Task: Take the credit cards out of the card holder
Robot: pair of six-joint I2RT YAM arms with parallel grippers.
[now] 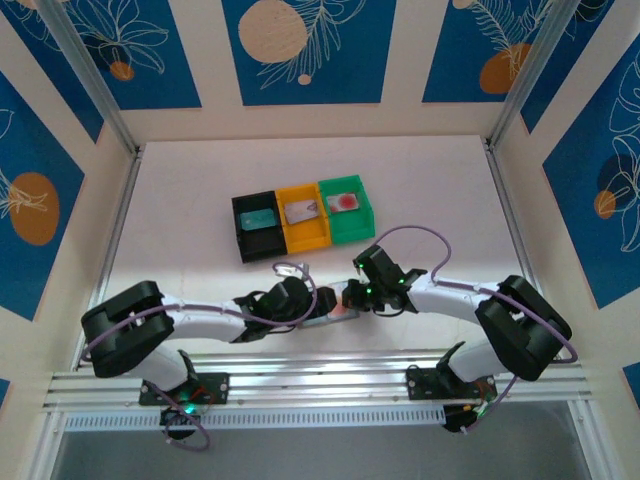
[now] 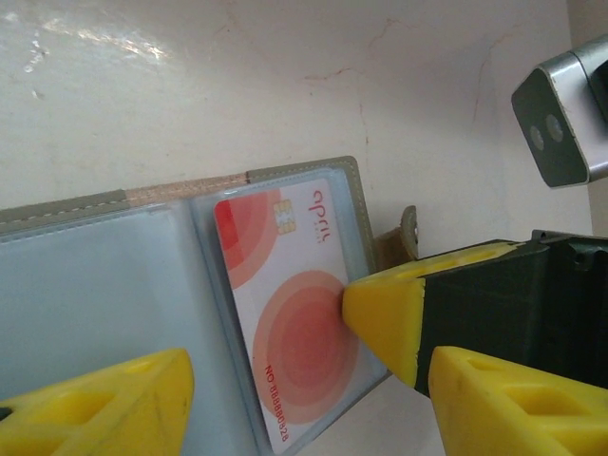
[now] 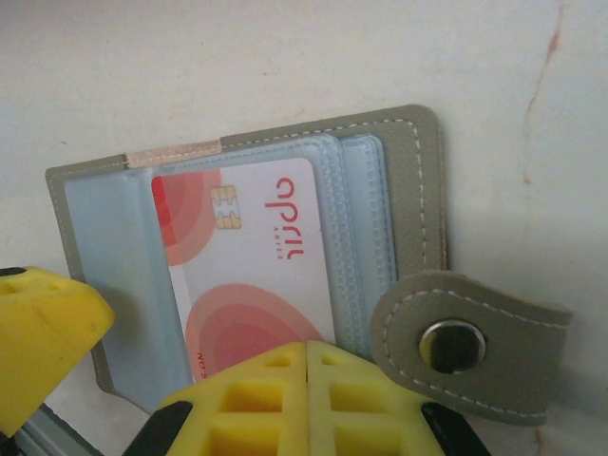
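Holder, top view: mostly under the arms.
Holder, left wrist view: cut off by the left and bottom edges.
Card, lower end, right wrist view: behind the right end effector.
Card number: blurred, partly unreadable.
Strap, left wrist view: mostly behind the right end effector's finger.
Binned cards: too small to read.
Back pockets: contents cannot be told.

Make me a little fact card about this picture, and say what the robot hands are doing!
card holder: lying open on the table, snap strap undone
red-circle card: tucked in a clear pocket
right gripper: shut, tips at that card's edge
left gripper: open, over the holder
black bin: one bluish card
orange bin: one greyish card
green bin: one red-dot card
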